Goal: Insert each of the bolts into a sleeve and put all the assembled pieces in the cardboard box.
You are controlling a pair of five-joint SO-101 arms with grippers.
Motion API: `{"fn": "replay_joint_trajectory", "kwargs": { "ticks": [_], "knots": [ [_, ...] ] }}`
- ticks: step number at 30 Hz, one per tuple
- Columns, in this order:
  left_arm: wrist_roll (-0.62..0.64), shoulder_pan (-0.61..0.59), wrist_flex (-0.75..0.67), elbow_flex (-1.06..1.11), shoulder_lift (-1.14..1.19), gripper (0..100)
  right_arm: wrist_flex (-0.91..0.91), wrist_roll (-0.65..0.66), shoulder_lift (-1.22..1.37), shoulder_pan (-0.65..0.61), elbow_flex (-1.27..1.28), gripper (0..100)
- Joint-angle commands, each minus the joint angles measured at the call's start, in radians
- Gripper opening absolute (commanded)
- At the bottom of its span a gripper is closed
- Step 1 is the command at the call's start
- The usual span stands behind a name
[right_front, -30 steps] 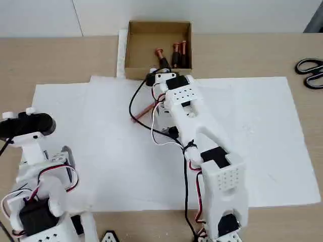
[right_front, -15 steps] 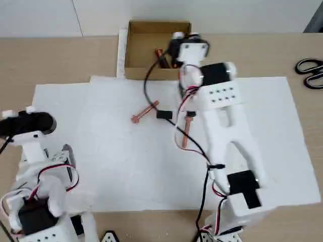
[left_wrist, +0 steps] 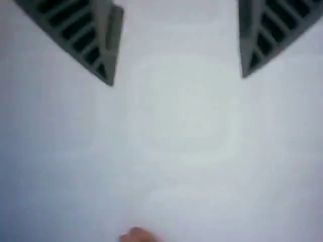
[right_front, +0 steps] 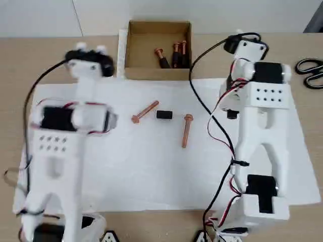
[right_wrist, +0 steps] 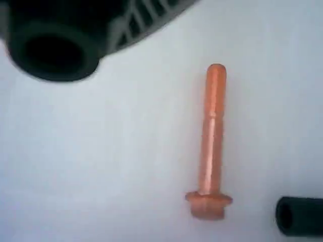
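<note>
**Three pieces boxed, two bolts and one sleeve loose**

A pale wooden counter [right_front: 60, 50] carries a spread of white paper [right_front: 126, 166]. One cardboard box [right_front: 132, 45] stands at the paper's far edge. One pair of scissors [right_front: 310, 70] lies on the bare wood far to the right.

Inside the box lie three assembled pieces, side by side: one [right_front: 160, 57], a second [right_front: 175, 54] and a third [right_front: 184, 52]. Each is a copper-coloured bolt in a dark sleeve.

Two loose bolts lie flat on the paper, in front of the box. One [right_front: 145, 111] lies aslant, with its head toward the left arm. The other [right_front: 186, 131] points its head toward the box and its shaft toward the near edge. One loose sleeve [right_front: 164, 115], black, lies between them. It sits just beside the slanted bolt's tip and near the other bolt's head, touching neither.

There are two arms. The left arm [right_front: 75, 116] stretches over the paper's left side. The left pincer [left_wrist: 176, 75] hangs over bare paper with its jaws wide apart, holding nothing.

The right arm [right_front: 262, 101] stands over the paper's right side. The right pincer [right_wrist: 60, 45] holds a second black sleeve above the paper, near the second bolt [right_wrist: 212, 146] and the loose sleeve [right_wrist: 299, 216].
</note>
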Motion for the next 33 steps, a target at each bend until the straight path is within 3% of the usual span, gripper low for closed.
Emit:
{"fn": "replay_joint_trajectory", "kwargs": {
  "ticks": [1, 8, 16, 33],
  "knots": [
    [0.046, 0.153, -0.012, -0.127, 0.161, 15, 0.005, 0.011, -0.058, 0.081, -0.005, 0.3],
    [0.103, 0.279, -0.112, -0.262, 0.459, 15, 0.007, 0.011, -0.058, 0.191, -0.005, 0.3],
    [0.201, 0.365, -0.149, -0.460, 0.741, 15, -0.002, 0.011, -0.061, 0.191, 0.057, 0.3],
    [0.285, 0.420, -0.141, -0.855, 1.115, 15, -0.018, 0.011, -0.062, 0.193, 0.097, 0.4]
  ]
}}
